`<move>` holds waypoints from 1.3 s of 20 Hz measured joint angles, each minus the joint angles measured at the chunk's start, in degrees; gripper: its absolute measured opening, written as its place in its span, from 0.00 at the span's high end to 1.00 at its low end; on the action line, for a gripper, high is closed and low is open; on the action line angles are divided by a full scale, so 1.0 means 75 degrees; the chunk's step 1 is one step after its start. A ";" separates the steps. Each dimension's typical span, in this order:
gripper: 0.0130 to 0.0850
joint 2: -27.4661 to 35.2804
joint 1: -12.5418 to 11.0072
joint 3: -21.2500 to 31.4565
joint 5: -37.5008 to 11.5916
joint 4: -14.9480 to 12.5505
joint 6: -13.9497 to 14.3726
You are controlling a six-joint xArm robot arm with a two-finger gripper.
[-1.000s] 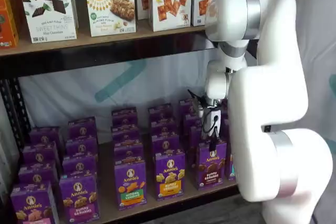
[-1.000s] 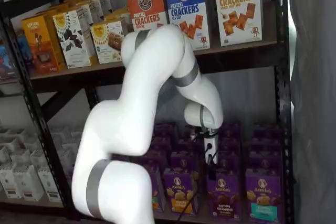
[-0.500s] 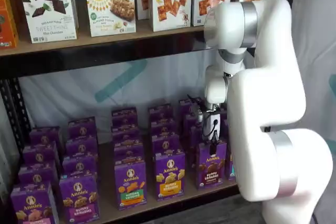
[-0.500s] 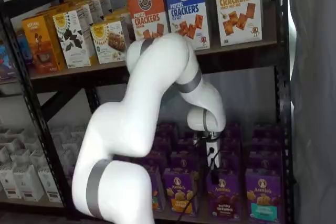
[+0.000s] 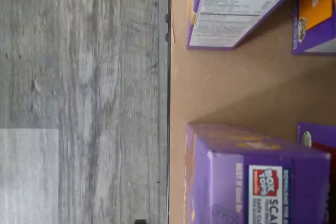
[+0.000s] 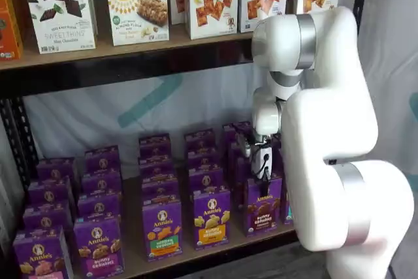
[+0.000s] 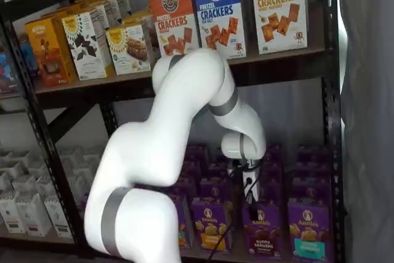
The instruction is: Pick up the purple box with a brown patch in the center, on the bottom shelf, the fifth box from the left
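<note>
The purple box (image 6: 263, 204) stands just below the hand (image 6: 264, 173); finger spread indiscernible.

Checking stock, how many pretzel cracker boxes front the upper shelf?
3 in a shelf view, side by side: the orange box, the blue box, the mustard box. Others may hide behind them.

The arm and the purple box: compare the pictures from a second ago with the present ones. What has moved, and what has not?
The arm's upper joints have sunk lower in both shelf views, and the gripper has come down slightly, ending just above the purple box. Whether it is open cannot be told. Nothing was grasped or released. The purple box and its neighbours on the bottom shelf stayed put.
</note>
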 joint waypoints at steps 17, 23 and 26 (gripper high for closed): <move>0.22 0.0339 0.0004 -0.0300 0.0048 -0.0038 0.0040; 0.33 0.0305 0.0021 -0.0223 -0.0072 0.0008 0.0015; 0.33 0.0290 0.0021 -0.0188 -0.0115 -0.0038 0.0055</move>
